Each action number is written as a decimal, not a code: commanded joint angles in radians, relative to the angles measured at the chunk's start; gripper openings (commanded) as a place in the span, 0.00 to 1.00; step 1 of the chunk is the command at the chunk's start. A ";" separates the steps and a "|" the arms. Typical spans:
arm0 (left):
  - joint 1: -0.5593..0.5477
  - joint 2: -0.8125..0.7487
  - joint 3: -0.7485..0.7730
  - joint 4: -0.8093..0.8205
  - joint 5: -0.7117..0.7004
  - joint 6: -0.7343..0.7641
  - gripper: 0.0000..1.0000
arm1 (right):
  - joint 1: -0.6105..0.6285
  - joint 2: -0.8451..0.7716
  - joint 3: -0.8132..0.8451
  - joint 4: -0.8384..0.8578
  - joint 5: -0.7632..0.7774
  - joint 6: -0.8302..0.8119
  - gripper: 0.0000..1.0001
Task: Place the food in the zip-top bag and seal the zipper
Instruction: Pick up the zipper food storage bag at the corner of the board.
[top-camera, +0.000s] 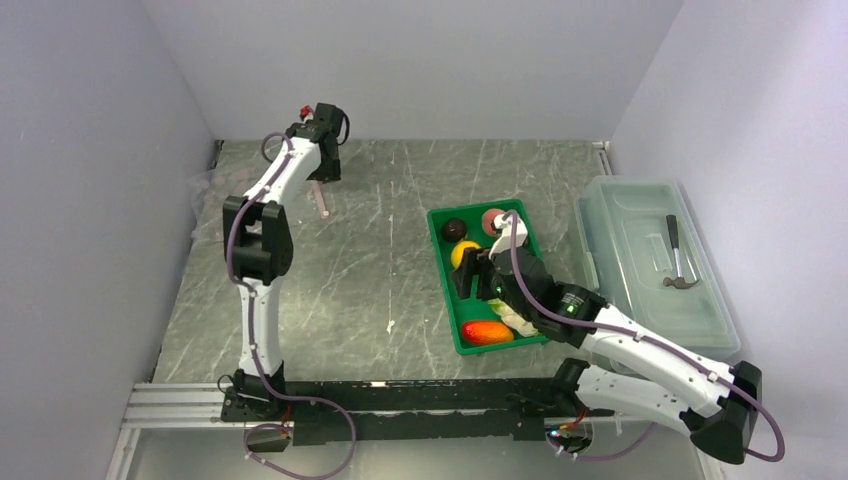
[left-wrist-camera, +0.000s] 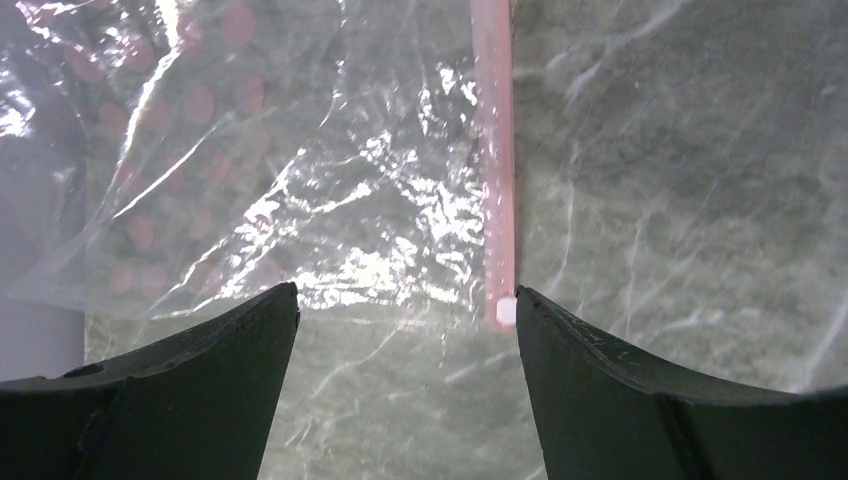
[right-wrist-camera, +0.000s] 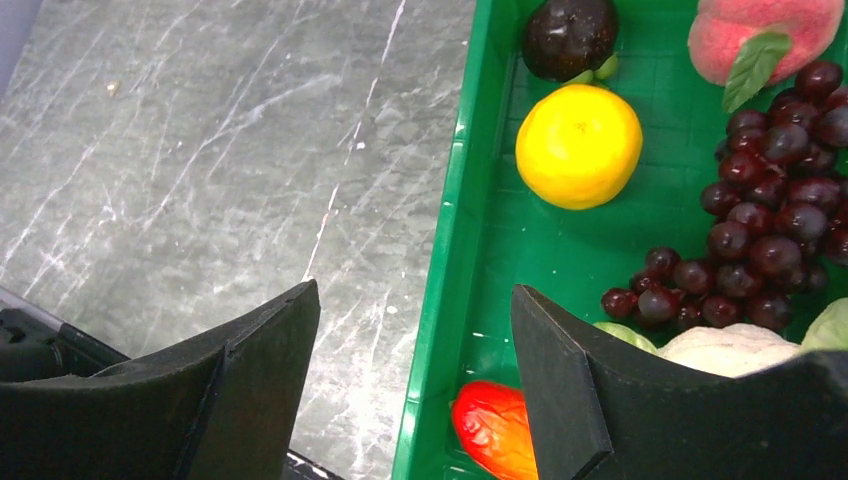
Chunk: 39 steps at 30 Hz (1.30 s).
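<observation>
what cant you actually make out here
- Zip-top bag: left wrist view, top and left edges cut it off; glare hides whether the zipper is sealed.
- Lettuce: right wrist view, the right pincer's finger covers most; top view, the right arm covers part.
- Red-orange fruit: right wrist view, bottom edge crops it.

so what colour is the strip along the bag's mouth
Pale pink. The zipper strip shows best in the left wrist view.

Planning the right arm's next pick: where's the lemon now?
Top view, right of centre: the lemon sits in the green tray by its left wall, below the dark round fruit, left of the grapes.
</observation>
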 joint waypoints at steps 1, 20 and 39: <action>0.005 0.116 0.161 -0.079 -0.044 0.014 0.85 | -0.003 -0.013 -0.023 0.066 -0.043 0.000 0.74; 0.012 0.364 0.400 -0.076 -0.175 0.030 0.82 | -0.003 -0.040 -0.050 0.116 -0.133 -0.001 0.74; 0.014 0.430 0.422 -0.014 -0.206 0.073 0.82 | -0.002 -0.035 -0.062 0.138 -0.149 -0.004 0.75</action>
